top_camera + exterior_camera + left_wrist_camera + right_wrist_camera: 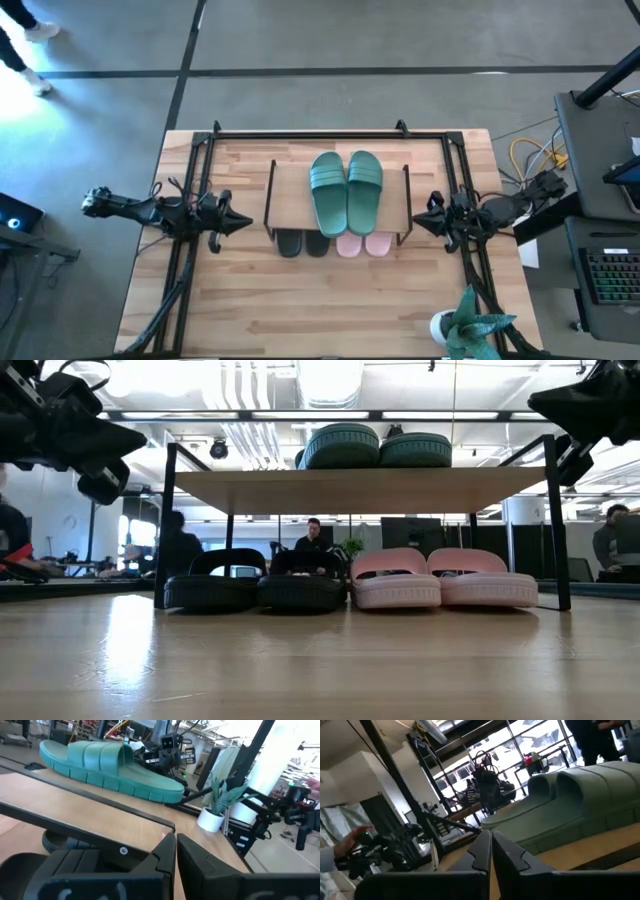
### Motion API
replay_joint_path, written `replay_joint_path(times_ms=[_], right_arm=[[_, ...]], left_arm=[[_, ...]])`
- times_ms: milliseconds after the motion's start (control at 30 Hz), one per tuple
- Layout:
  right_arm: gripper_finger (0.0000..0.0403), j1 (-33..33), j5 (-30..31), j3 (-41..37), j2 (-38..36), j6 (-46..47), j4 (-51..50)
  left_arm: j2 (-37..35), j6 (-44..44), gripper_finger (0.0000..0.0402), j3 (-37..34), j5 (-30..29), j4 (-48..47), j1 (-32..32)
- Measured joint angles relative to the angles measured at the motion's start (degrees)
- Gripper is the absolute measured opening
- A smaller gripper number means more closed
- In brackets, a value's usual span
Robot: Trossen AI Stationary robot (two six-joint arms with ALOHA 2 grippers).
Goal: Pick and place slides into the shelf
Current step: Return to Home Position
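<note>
The shelf (290,200) stands mid-table, a wood board on thin black rods. Two teal-green slides (346,190) lie side by side on the board, soles down; they show as well in the low view (375,448). Under the board, on the table, stand the black pair (255,582) on the left and the pale pink pair (442,580) on the right. My left gripper (245,222) hovers left of the shelf, shut and empty. My right gripper (418,222) hovers right of it, also shut and empty. In the left wrist view one teal slide (107,765) lies on the board.
A large black tube frame (300,133) runs along the table's far edge and down both sides. A small potted plant (470,328) in a white pot stands at the near right corner. Bare wood table (320,310) lies near of the shelf. People sit in the room behind.
</note>
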Motion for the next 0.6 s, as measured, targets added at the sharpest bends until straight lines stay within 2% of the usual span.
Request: replay_joint_path(times_ms=[33, 133, 333, 600], right_arm=[[0.0009, -0.01, 0.21, 0.0, 0.06, 0.52, -0.03], [0.0009, -0.18, 7.83, -0.06, -0.32, 6.25, -1.94], [0.0009, 0.0, 5.66, -0.15, -2.12, 5.18, -2.5], [0.0009, 0.0, 6.05, -0.13, -2.85, 5.57, -2.49]], left_arm=[[-0.02, 0.0, 0.0001, 0.0, -0.01, 0.07, 0.0], [-0.05, 0.0, 0.0001, 0.0, 0.02, 0.0, 0.0], [0.21, 0.0, 0.0001, -1.22, 0.48, 2.66, 0.0], [-0.61, 0.0, 0.0001, -1.36, 0.59, 2.84, 0.0]])
